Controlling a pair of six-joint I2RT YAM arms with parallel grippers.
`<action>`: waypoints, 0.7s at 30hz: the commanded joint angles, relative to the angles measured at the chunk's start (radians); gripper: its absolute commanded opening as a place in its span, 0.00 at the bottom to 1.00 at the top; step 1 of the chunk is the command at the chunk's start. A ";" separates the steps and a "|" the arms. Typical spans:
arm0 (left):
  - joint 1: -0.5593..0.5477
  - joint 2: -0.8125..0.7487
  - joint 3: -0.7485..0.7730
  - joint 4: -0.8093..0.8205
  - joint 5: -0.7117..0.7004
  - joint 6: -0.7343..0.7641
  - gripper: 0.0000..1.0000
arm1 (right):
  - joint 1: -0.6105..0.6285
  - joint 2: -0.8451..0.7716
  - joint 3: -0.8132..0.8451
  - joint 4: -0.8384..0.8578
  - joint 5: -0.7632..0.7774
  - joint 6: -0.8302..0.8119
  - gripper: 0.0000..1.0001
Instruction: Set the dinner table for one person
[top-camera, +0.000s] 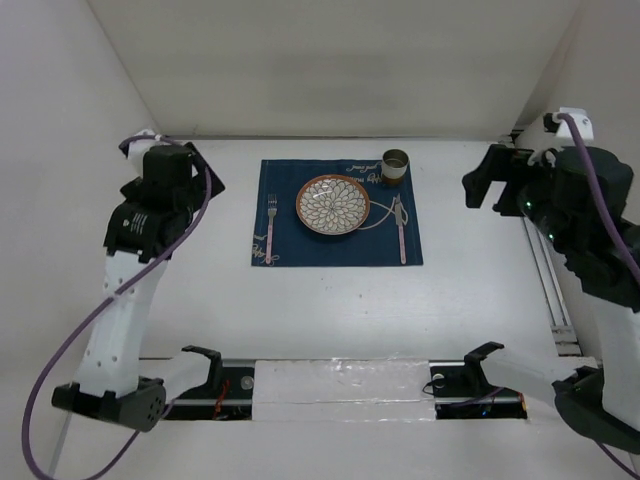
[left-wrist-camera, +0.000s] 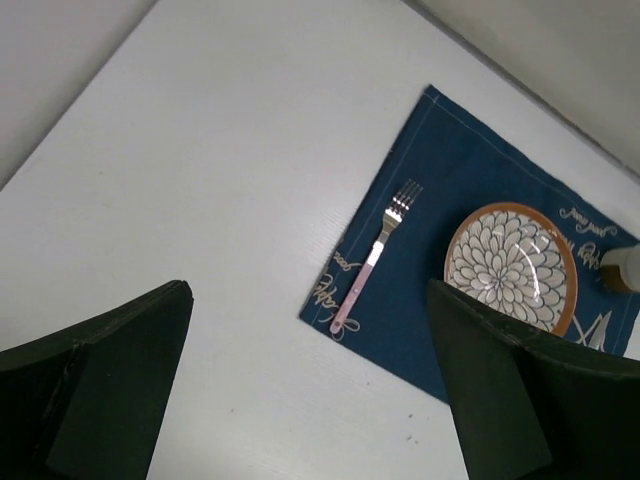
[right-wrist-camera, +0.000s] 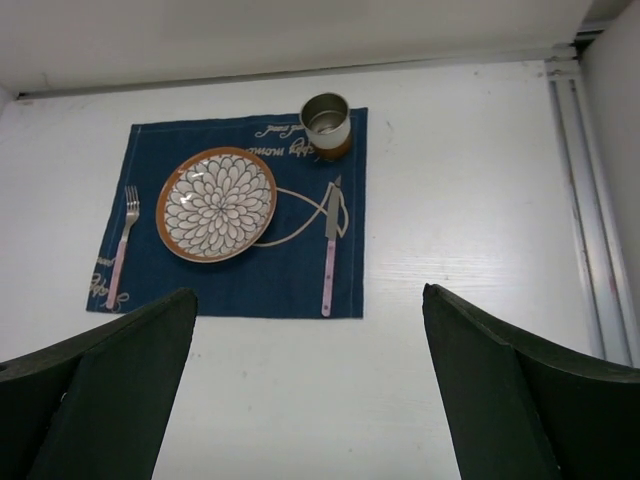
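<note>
The white dinner table (top-camera: 330, 300) bears a navy placemat (top-camera: 290, 250). On the mat lie a flower-patterned plate (top-camera: 333, 204), a pink-handled fork (top-camera: 270, 228) to its left, a pink-handled knife (top-camera: 401, 235) to its right, and a metal cup (top-camera: 395, 166) at the far right corner. My left gripper (left-wrist-camera: 310, 400) is open and empty, raised above the table left of the mat; the fork (left-wrist-camera: 375, 258) and plate (left-wrist-camera: 510, 265) show beyond it. My right gripper (right-wrist-camera: 310, 390) is open and empty, raised right of the mat, with plate (right-wrist-camera: 217, 204), knife (right-wrist-camera: 330, 255) and cup (right-wrist-camera: 325, 122) ahead.
White walls enclose the table at the back and both sides. A metal rail (top-camera: 545, 270) runs along the right edge, also in the right wrist view (right-wrist-camera: 590, 200). The arm bases and a plastic-covered strip (top-camera: 340, 385) sit at the near edge.
</note>
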 joint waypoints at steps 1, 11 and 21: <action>-0.005 -0.137 -0.046 -0.049 -0.131 -0.093 1.00 | -0.006 -0.051 0.028 -0.123 0.085 0.010 1.00; -0.005 -0.375 -0.098 -0.141 -0.176 -0.165 1.00 | -0.006 -0.154 0.014 -0.222 0.194 0.021 1.00; -0.005 -0.375 -0.051 -0.169 -0.199 -0.165 1.00 | -0.006 -0.203 -0.041 -0.199 0.204 0.050 1.00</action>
